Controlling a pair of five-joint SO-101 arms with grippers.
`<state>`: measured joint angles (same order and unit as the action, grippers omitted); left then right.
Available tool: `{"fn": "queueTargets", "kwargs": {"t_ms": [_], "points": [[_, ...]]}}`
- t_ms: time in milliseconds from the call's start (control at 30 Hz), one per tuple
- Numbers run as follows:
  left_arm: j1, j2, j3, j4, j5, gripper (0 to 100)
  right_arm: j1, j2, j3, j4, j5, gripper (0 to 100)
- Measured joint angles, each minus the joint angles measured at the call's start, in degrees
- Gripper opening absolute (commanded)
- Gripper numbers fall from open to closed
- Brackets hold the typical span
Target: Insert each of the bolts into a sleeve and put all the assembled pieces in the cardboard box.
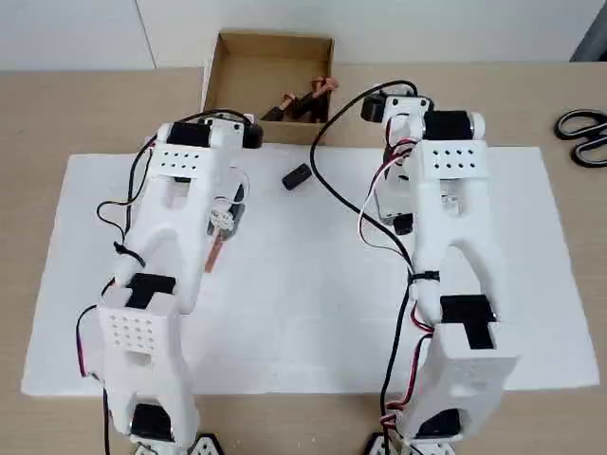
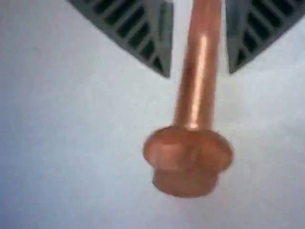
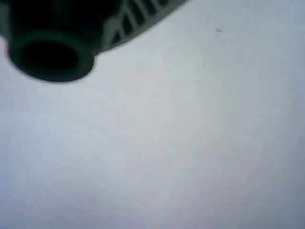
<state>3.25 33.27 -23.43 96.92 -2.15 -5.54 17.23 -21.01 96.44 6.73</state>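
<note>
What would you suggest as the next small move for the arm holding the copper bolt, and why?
Probably swing the bolt across and line it up with the bore of the sleeve. The left gripper is shut on the bolt, the right gripper seems to hold the sleeve with its bore open, and the high view shows them apart.

A copper-coloured bolt is held in the left gripper. Its smooth shank runs between the two dark ribbed fingers, and the flanged head sticks out well past their tips. Behind it lies a plain white sheet — slightly blurred.
</note>
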Motion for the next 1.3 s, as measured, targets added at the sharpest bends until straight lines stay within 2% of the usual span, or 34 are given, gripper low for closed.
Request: {"fn": "queueTargets", "kwargs": {"t_ms": [233, 467, 1300], "points": [[0.0, 0.0, 0.0, -1.4, -0.4, 9, 0.0, 0.0, 0.0, 0.0, 0.0, 0.4], [0.0, 5.4, 0.0, -2.3, -0.4, 9, 0.0, 0.0, 0.0, 0.0, 0.0, 0.4], [1.8, 7.3, -2.9, -3.8, 0.4, 7, 0.0, 0.0, 0.0, 0.0, 0.0, 0.4]]}}
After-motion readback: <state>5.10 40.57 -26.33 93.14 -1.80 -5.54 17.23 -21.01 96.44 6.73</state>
